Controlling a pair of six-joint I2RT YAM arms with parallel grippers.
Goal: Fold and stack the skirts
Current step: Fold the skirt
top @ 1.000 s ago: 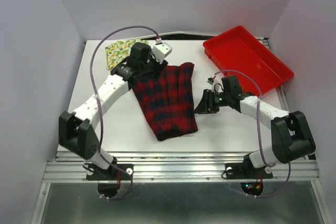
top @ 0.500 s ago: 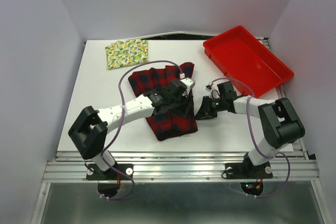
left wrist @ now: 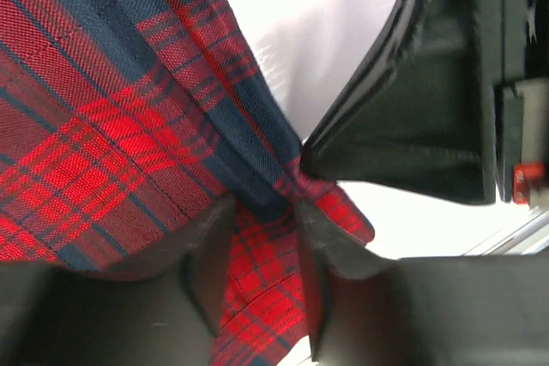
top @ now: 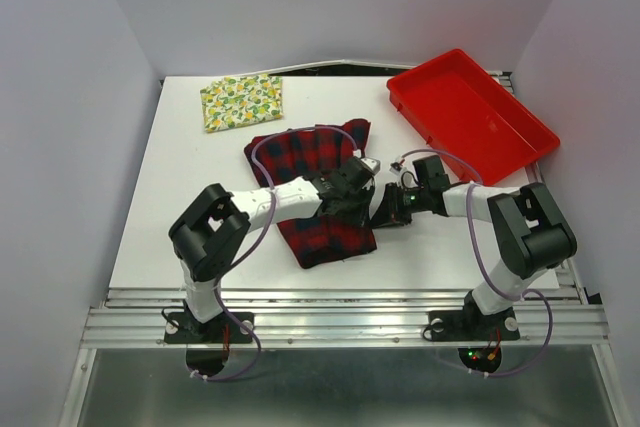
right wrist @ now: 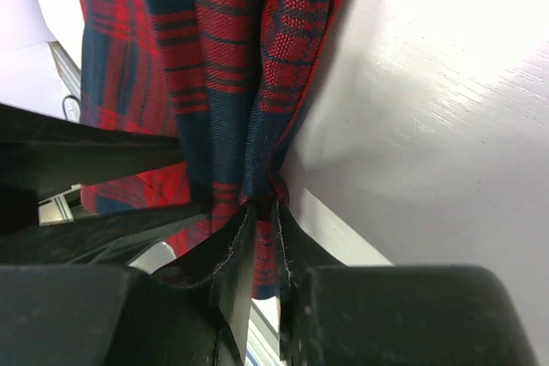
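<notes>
— Plaid skirt (top: 305, 157), where is it?
— Spread on the middle of the white table (top: 190, 177), with both grippers at its right edge
— And the jaws?
— The right gripper (right wrist: 260, 212) pinches a fold of that edge tight. The left gripper (left wrist: 262, 220) straddles the hem just beside it, cloth between its fingers; clamped or not, I cannot tell
— The lemon-print skirt (top: 241, 101)?
— Flat at the far left corner, well apart

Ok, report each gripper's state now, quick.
Left gripper: open, fingers astride an edge of the plaid skirt.
Right gripper: shut on the plaid skirt.
</notes>
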